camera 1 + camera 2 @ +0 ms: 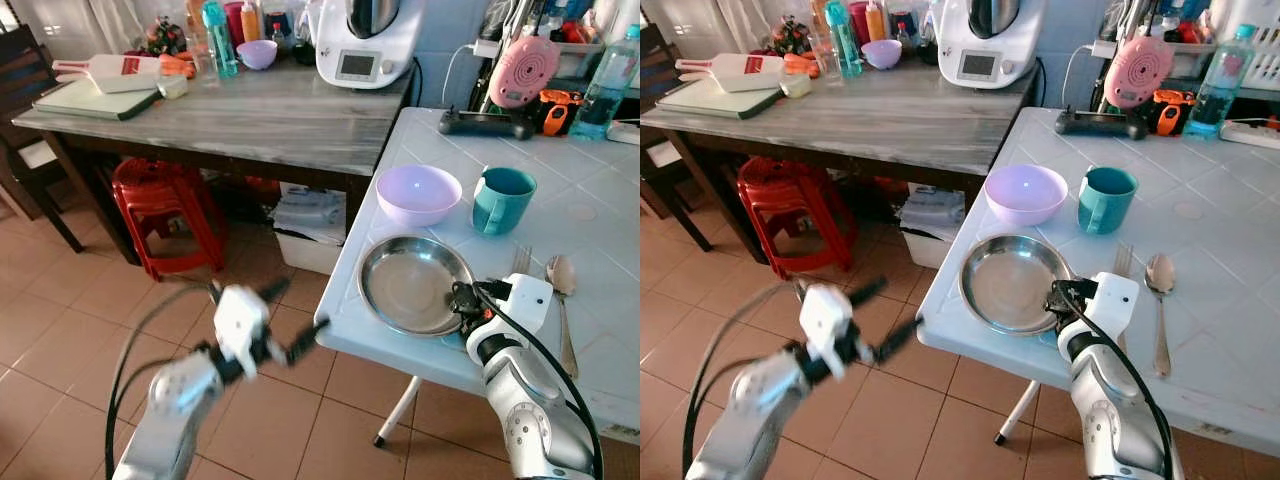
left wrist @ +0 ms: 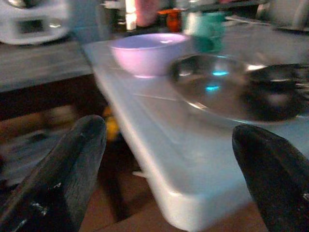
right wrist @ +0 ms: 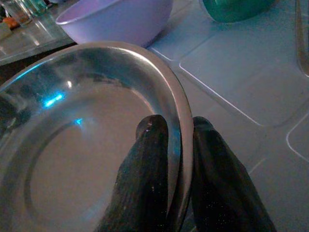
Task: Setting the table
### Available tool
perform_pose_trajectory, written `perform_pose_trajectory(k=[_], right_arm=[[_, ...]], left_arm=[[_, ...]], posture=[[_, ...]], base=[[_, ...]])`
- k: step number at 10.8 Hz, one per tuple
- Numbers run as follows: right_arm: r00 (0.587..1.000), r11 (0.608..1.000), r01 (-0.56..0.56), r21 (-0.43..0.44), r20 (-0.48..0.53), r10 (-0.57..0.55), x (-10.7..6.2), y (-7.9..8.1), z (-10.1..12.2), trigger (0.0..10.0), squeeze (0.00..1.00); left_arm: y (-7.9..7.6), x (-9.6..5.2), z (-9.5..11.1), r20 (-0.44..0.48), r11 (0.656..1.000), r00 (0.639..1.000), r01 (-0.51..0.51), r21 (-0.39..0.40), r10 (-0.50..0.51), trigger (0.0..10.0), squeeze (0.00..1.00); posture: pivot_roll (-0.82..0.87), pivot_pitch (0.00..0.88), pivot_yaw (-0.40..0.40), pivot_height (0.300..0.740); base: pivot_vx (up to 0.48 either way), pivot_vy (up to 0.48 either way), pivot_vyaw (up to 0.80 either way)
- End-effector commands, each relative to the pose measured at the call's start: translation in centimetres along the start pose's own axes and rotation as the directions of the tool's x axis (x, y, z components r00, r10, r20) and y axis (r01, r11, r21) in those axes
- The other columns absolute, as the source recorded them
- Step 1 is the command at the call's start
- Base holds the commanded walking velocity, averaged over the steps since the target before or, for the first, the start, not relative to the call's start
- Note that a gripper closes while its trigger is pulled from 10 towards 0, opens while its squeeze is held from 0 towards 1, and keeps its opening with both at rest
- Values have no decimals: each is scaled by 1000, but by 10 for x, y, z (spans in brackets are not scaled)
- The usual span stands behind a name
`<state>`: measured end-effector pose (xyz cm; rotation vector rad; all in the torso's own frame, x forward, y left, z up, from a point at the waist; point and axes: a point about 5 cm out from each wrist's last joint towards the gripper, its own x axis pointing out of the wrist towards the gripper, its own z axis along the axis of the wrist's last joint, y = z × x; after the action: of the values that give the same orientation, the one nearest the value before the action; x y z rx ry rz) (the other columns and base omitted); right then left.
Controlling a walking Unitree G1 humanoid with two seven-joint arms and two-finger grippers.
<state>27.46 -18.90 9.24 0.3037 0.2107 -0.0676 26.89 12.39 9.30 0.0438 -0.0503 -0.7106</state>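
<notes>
Right pincer (image 3: pixel 176 145) clamped on near rim of steel plate (image 1: pixel 415 283), flat at white tiled counter's (image 1: pixel 600 230) front edge. Beyond: lilac bowl (image 1: pixel 418 193), teal mug (image 1: pixel 501 199); beside: fork (image 1: pixel 521 260), spoon (image 1: pixel 561 275). Left pincer (image 2: pixel 169 159) spread apart, just off counter's corner above floor.

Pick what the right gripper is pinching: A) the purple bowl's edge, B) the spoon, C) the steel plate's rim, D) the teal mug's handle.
C: in the right wrist view, the right gripper has one finger inside and one outside the rim of the steel plate.
</notes>
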Motion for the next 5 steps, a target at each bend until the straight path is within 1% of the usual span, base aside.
perform_pose_trajectory(k=[1, 2, 3, 4, 5], right_arm=[[997, 1000, 22, -22, -70, -24, -2, 1, -18, 0, 0], [999, 1000, 20, -22, -49, -21, -2, 4, -17, 0, 0], [999, 1000, 9, -18, -45, -10, -4, 6, -18, 3176, 0], [999, 1000, 8, 1, -39, -8, -8, 8, -19, 10000, 0], [1000, 1000, 2, -7, -22, -2, -11, 9, -18, 10000, 0]], left_arm=[[11, 0, -1, -22, 997, 997, -78, 24, 78, 10000, 0], [16, 1, -2, -30, 993, 993, -112, 40, 113, 10000, 0], [22, 0, -2, -35, 985, 986, -161, 56, 163, 10000, 0], [31, -2, -5, -49, 973, 972, -229, 38, 231, 10000, 0], [34, -1, -8, -70, 968, 966, -248, 30, 250, 10000, 0]], posture=[[22, 0, 90, 740], [18, 0, 93, 740], [12, 0, 95, 740], [10, 0, 94, 740], [10, 0, 92, 740]], base=[[0, 0, 0], [0, 0, 0], [0, 0, 0], [0, 0, 0], [0, 0, 0]])
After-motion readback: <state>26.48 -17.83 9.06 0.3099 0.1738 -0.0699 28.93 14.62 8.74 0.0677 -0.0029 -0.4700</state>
